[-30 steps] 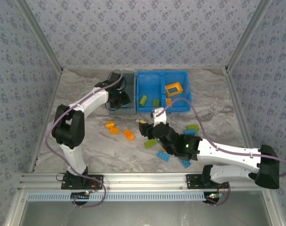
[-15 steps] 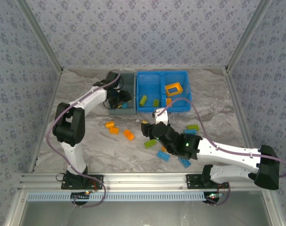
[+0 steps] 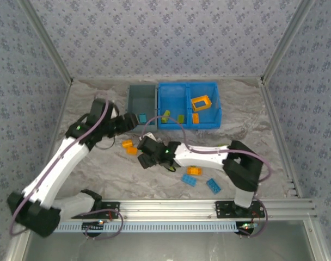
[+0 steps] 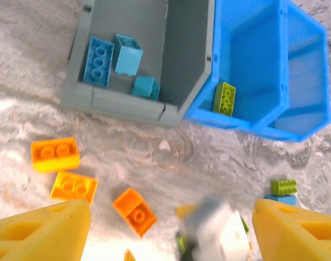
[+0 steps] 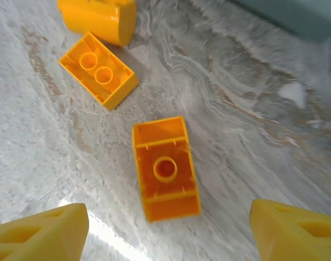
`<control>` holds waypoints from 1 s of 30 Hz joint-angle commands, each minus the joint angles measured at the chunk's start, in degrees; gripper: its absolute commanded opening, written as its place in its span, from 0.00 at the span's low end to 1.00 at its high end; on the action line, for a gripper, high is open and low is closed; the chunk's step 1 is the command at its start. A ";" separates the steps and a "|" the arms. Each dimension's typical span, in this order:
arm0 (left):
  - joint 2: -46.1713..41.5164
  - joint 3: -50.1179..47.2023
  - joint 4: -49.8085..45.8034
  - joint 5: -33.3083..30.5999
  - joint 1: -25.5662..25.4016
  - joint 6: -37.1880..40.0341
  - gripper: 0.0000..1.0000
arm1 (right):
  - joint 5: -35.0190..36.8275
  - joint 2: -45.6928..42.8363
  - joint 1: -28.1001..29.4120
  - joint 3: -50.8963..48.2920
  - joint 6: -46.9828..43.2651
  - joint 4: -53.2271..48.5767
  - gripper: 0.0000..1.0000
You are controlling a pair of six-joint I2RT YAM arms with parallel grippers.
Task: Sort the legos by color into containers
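The right gripper point(image 5: 165, 209) hovered, fingers apart, over an upturned orange plastic brick point(image 5: 165, 168) on the marbled table point(image 5: 252, 136). The left gripper point(image 4: 171, 217), fingers apart and empty, faced the grey-blue plastic bin point(image 4: 187, 54) holding blue bricks point(image 4: 99, 61).

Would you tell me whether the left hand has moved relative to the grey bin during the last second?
Yes. The left hand was over the grey bin; it has drawn back toward the near left, to the bin's front corner.
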 commanded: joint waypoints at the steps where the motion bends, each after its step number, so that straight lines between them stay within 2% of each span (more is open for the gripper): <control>1: -10.43 -6.18 -5.71 1.50 -0.17 2.14 0.83 | -6.80 5.25 -2.16 6.65 -4.06 -5.62 0.80; 4: -19.52 -11.09 -8.22 3.28 -0.17 2.62 0.85 | -7.58 9.90 -3.12 10.71 -5.17 -7.66 0.79; 7: -25.49 -13.93 -10.46 5.19 -0.10 2.09 0.85 | -7.96 13.12 -4.46 13.40 -4.63 -9.78 0.70; 9: -27.79 -14.59 -11.84 6.03 -0.10 1.47 0.85 | -8.36 13.66 -4.93 13.37 -4.18 -9.36 0.63; 13: -29.07 -14.71 -12.18 6.96 -0.11 0.95 0.85 | -7.79 12.82 -4.68 12.50 -2.99 -8.49 0.42; 16: -28.17 -14.61 -10.36 8.75 -0.13 0.74 0.85 | -5.85 9.25 -4.45 10.37 -1.69 -8.49 0.32; 21: -24.34 -14.48 -1.35 14.64 -0.88 -1.99 0.85 | -0.40 -5.09 -6.68 2.46 0.77 -10.25 0.30; 25: -18.76 -12.94 6.48 13.26 -5.73 -4.01 0.85 | 2.80 -16.92 -12.60 -3.13 1.35 -13.66 0.30; 27: -14.81 -11.69 10.27 10.26 -10.49 -4.49 0.85 | 3.20 -21.49 -18.05 -6.02 0.96 -14.35 0.31; 30: -7.77 -8.86 14.93 4.93 -18.41 -4.09 0.84 | 1.44 -23.35 -28.51 -6.62 -0.37 -15.85 0.30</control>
